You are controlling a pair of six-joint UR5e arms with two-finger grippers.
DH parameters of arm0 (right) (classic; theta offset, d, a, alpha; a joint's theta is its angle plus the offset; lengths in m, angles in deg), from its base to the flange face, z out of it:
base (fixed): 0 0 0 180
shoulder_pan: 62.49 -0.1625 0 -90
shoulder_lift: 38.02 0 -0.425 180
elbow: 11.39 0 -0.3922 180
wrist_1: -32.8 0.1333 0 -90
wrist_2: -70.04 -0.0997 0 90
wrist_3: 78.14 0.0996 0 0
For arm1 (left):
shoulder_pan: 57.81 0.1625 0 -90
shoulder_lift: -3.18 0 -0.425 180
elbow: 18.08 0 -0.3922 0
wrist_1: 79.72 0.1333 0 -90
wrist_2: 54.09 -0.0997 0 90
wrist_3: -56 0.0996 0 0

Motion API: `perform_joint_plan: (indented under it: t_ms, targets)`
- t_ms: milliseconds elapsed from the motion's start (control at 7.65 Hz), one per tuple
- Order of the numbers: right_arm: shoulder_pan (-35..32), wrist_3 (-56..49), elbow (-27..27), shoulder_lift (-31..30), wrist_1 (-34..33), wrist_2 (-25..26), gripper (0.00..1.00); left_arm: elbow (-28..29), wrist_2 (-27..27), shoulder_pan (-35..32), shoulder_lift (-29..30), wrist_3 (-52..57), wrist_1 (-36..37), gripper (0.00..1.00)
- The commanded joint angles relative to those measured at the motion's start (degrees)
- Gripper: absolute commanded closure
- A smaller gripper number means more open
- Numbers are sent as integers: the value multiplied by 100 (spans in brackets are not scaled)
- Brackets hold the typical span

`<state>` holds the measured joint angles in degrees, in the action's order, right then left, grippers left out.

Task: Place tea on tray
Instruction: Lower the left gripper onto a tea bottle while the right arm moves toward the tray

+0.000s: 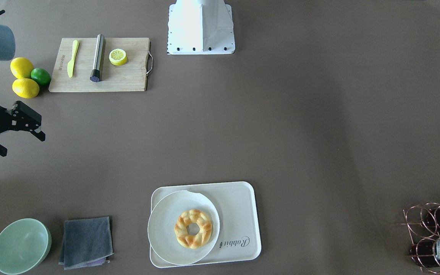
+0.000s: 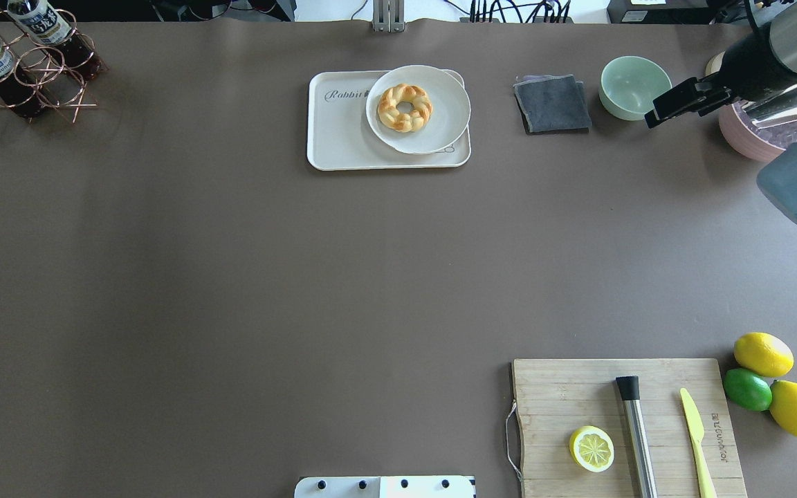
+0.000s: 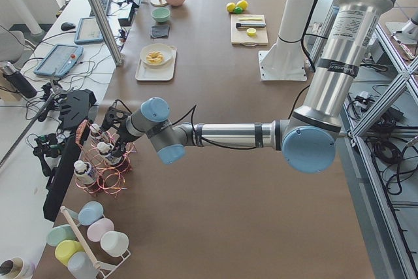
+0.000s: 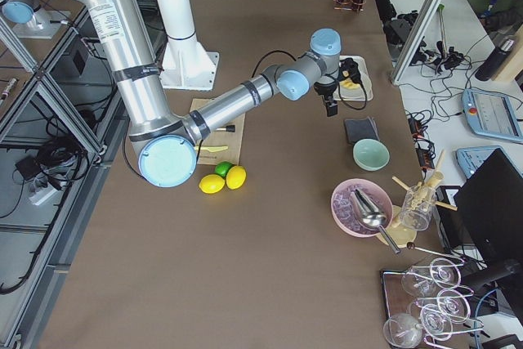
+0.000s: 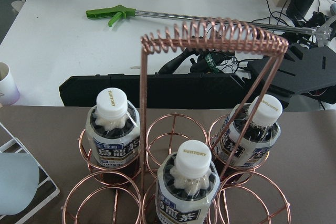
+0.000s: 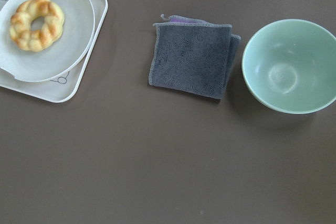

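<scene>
Tea (image 5: 192, 184): nearest of three bottles, upright in copper rack (image 5: 210, 32), each ring steadying one; left gripper (image 3: 112, 121) near it, grip cannot be told; right gripper (image 1: 25, 145) spread, empty; tray (image 2: 343, 135) well apart, lettered end bare beside plate (image 2: 450, 104), likely room for tea.

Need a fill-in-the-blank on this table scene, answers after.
In the left wrist view, the copper wire rack holds ___ white-capped tea bottles.
The braided ring pastry lies on a round white ___ resting on the cream rectangular tray.
The folded grey cloth lies between that tray and a mint-green ___.
Beside the wooden cutting board lie two yellow lemons and one green ___.
Missing: three; plate; bowl; lime.
</scene>
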<state>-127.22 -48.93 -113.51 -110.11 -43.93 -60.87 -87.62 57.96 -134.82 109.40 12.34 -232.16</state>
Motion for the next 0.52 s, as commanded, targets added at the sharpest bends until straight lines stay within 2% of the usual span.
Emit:
perform_joint_plan:
  t_ms: [0,131,392]
  targets:
    - [21,6,8,11,0,31,0,282,-166,1,214,7,-14,23]
    - [22,6,8,11,0,39,0,370,-184,1,293,24,-14,27]
    - [22,15,-1,11,0,66,0,537,-210,1,399,103,-14,27]
